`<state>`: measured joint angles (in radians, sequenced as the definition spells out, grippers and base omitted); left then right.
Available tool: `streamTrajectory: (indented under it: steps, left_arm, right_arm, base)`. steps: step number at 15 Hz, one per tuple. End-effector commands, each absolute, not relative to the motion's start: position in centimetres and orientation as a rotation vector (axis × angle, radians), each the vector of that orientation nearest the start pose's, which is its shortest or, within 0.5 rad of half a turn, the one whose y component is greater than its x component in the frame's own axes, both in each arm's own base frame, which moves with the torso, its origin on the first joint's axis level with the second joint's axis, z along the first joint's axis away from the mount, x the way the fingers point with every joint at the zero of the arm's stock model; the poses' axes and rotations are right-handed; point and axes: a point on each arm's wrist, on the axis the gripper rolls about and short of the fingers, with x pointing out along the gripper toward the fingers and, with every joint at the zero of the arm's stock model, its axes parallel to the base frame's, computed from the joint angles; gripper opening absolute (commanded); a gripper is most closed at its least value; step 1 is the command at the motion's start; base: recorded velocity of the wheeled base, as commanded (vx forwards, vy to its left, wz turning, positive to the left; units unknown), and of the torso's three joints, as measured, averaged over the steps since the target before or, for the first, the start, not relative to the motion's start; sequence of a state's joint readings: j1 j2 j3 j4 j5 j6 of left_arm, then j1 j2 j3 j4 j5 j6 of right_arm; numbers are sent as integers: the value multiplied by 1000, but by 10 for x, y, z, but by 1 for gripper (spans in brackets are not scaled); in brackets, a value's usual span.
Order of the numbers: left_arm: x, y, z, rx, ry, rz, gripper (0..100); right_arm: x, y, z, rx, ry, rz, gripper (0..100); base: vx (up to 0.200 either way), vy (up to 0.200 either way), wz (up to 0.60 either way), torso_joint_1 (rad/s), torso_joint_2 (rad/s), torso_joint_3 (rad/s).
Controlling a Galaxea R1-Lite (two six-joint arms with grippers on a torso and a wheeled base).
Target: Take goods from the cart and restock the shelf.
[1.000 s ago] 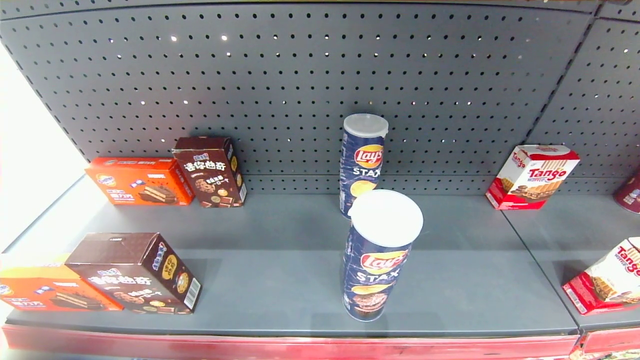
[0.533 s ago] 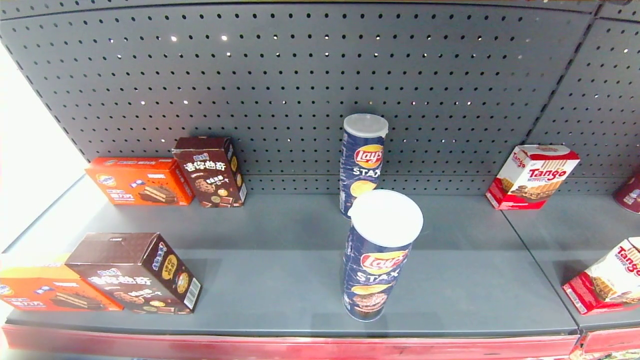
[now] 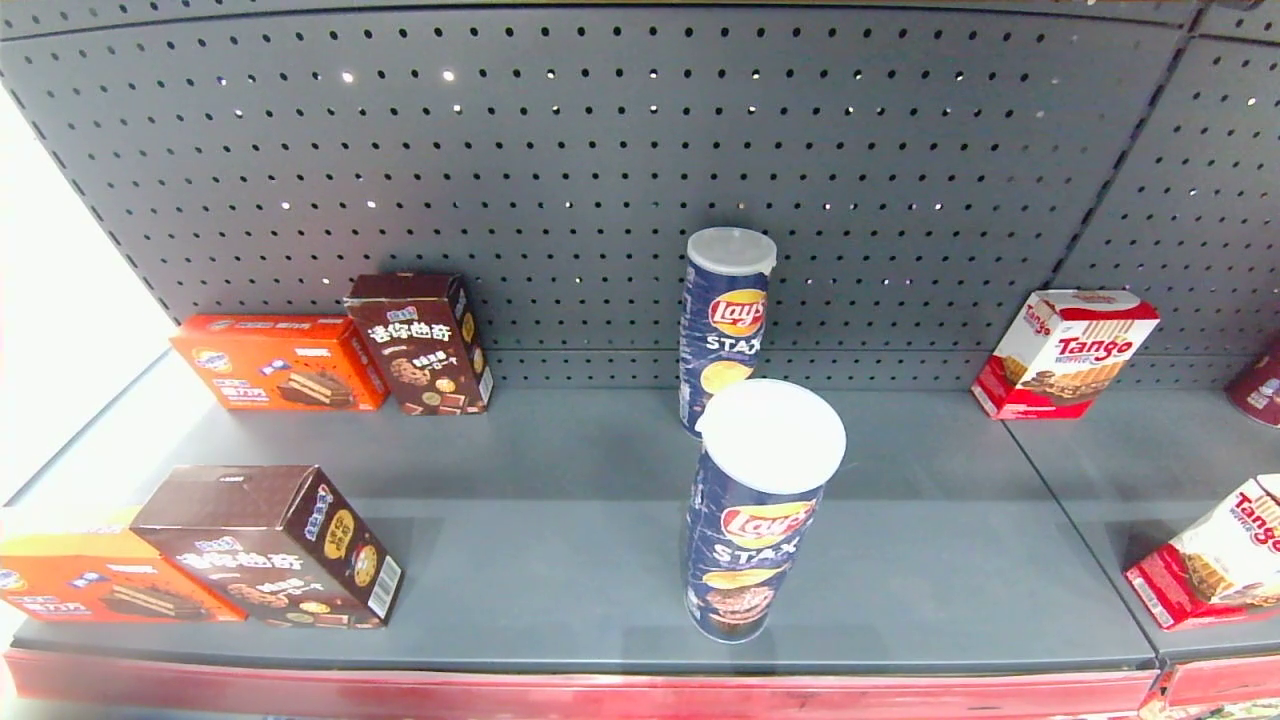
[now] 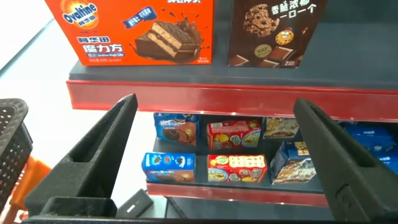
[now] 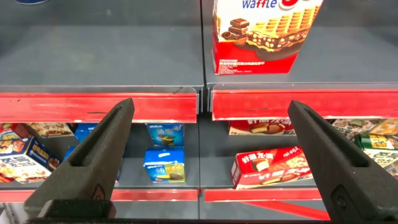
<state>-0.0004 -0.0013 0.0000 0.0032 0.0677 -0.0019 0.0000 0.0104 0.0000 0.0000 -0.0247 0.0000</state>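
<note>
**Shelf** (image 3: 560, 540): partly stocked.
- Front can (image 3: 755, 520): upright at centre, near the lip (image 3: 600, 690).
- Rear can (image 3: 725, 320): upright at the front can's 12 o'clock, by the backboard (image 3: 600, 150). The two cans stand apart.
- Orange boxes (image 3: 280, 360) and brown boxes (image 3: 270, 540): at 9 o'clock, one pair at the back and one at the front.
- Wafer boxes (image 3: 1065, 350): at 3 o'clock, past the shelf joint.

**Left gripper** (image 4: 214, 102): jaws spread wide with nothing between them, held before the lip under the 9 o'clock boxes. A mesh basket (image 4: 11, 149), perhaps the cart, is beside it.

**Right gripper** (image 5: 210, 104): likewise spread and empty, before the lip under a wafer box.

**Progress (judged):** some goods are placed and none is in hand. A fetch from the cart comes next.

**Room:** there is bare floor at the cans' 9 and 3 o'clock, in wide lanes running front to back.

**Hazards:** the front can is tall and near the lip, so it would topple easily. The lip must be cleared on entry.
</note>
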Motion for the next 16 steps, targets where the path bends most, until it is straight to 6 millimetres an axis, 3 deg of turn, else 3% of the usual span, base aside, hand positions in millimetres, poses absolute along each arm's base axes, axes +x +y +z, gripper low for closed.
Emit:
streamTrajectory:
  steps: [1,11,13,16]
  left_arm:
    - [-23,2,75,-1,3,72,100]
    - [-23,2,75,-11,3,74,100]
    - [-23,2,75,-14,3,74,100]
    - [-23,2,75,-12,4,74,100]
  right_arm:
    - [-22,-1,76,0,12,-25,100]
    - [-22,-1,76,0,12,-25,100]
    - [-22,-1,76,0,12,-25,100]
    - [-22,-1,76,0,12,-25,100]
  base:
    - [0,0,0,0,0,0]
    - [0,-20,0,0,1,0]
    - [-200,0,0,5,2,2]
    - [0,0,0,0,0,0]
